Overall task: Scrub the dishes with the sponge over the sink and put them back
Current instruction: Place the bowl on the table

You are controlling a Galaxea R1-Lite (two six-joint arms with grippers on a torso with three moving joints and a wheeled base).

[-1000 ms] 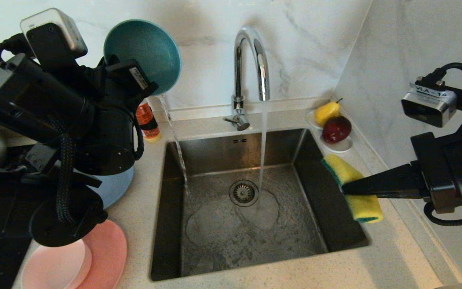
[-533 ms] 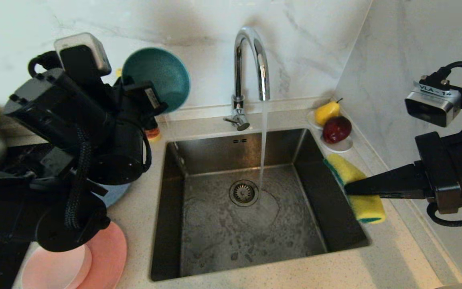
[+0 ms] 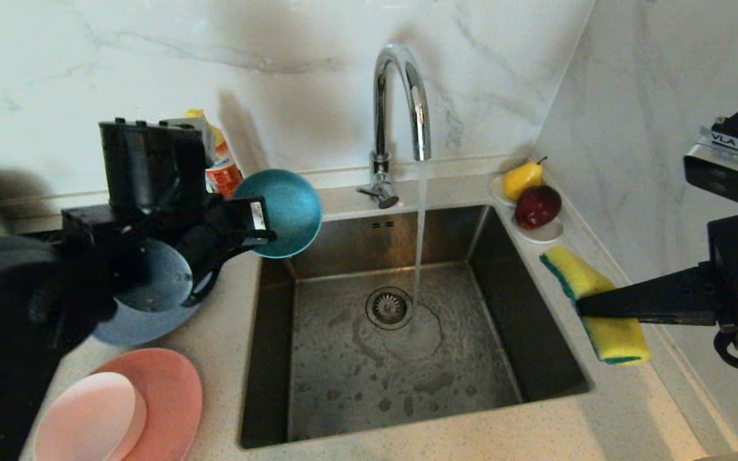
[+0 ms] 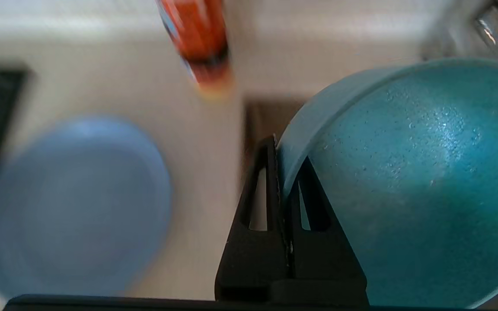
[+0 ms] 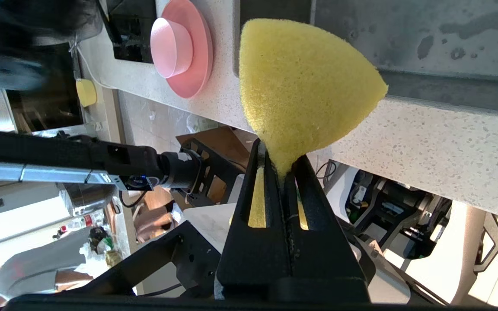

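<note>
Plates come first as we look outward from the robot: the salmon-pink plate (image 3: 170, 397) lies on the counter at the near left with the pale pink bowl (image 3: 90, 416) resting on it, and just behind them sits the grey-blue plate (image 3: 145, 301).

Above that plate our left gripper (image 3: 260, 234) is clamped tight on the rim of the teal bowl (image 3: 289, 211), which hangs tilted over the sink's far left corner; water beads show on its surface in the left wrist view (image 4: 404, 172).

Across the sink (image 3: 407, 358), our right gripper (image 3: 583, 306) pinches the yellow sponge (image 3: 593, 301) at its middle, above the counter on the sink's right edge and well apart from the bowl.

Farther back, the gooseneck tap (image 3: 401, 102) is running into the basin.

We judge the task only partly done: the teal bowl looks rinsed and seems ready to go back beside the plates. Whether the other three pieces have been scrubbed, we cannot tell.
</note>
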